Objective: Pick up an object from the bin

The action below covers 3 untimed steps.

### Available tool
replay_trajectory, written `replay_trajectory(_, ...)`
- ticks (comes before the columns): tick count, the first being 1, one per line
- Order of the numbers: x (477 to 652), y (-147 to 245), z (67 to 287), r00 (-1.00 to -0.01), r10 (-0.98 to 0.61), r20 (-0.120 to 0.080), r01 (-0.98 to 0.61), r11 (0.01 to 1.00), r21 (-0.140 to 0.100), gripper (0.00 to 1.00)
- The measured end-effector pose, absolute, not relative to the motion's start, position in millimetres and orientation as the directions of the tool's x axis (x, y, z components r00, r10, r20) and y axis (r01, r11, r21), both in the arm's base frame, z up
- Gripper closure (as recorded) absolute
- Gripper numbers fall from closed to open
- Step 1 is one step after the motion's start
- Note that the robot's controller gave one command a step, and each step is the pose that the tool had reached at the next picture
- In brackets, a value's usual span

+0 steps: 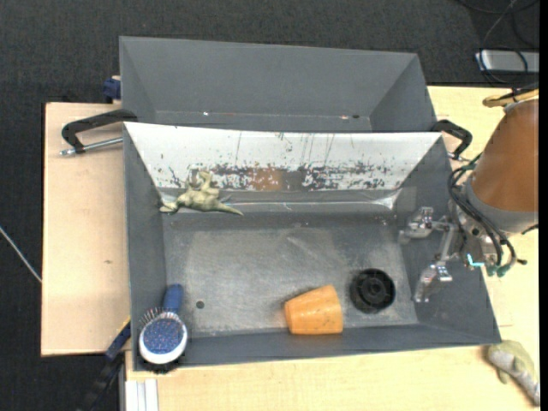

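hovering just right of black round disc (372, 289) | gripper (419, 260), fingers spread, empty | orange tapered cup (314, 311) left of disc

Toy dinosaur (201, 197), pale yellow-green, at far left corner of bin (274, 259) floor, against back wall. Round brush (163, 336), blue bristle face in white rim, blue handle, near left corner. Orange cup (314, 311) on its side, middle of near wall. Outside bin: grey-green lump (515, 364) on counter (445, 375), lower right corner. Dark carpet (257, 7) beyond.
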State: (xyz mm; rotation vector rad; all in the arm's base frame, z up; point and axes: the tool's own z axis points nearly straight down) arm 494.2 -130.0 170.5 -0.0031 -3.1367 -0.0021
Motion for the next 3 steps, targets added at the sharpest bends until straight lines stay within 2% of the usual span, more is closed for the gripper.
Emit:
replay_trajectory(1, 492.1, -115.2, 68.4, -0.997, -0.078, -0.002, -0.078, 0.997, 0.001, 0.00)
replay_trajectory(2, 495.0, -115.3, 73.0, -0.997, -0.078, -0.012, -0.078, 0.997, -0.002, 1.00)
replay_trajectory(3, 510.5, -114.1, 264.9, -0.959, -0.282, -0.013, -0.282, 0.960, -0.006, 1.00)
